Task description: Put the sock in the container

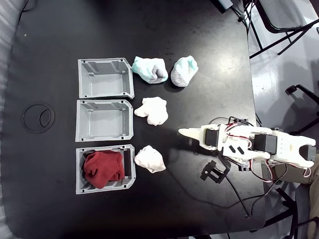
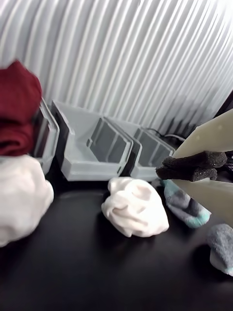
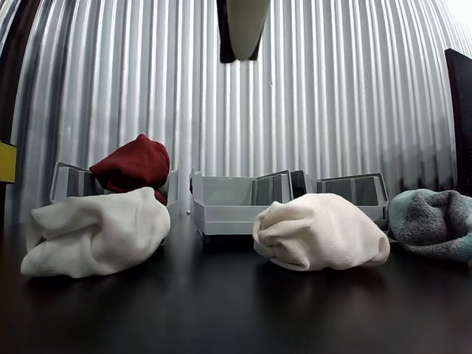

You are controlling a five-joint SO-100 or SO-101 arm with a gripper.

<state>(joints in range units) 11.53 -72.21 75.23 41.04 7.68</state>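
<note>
A dark red sock (image 1: 103,169) lies balled up inside the lowest of three grey containers (image 1: 79,172) in the fixed view. It bulges above that bin's rim in the other view (image 3: 136,164) and in the wrist view (image 2: 17,107). My gripper (image 1: 183,132) hovers to the right of the bins, well apart from them and pointing toward them. Its black foam pads (image 2: 191,166) touch, with nothing between them. In the other view the gripper (image 3: 240,33) hangs at the top.
The middle bin (image 1: 103,119) and the upper bin (image 1: 104,77) hold nothing. Two white balled socks (image 1: 152,110) (image 1: 149,159) lie just right of the bins. Two mint-and-grey socks (image 1: 149,69) (image 1: 184,70) lie near the upper bin. A cable (image 1: 239,194) trails by the arm.
</note>
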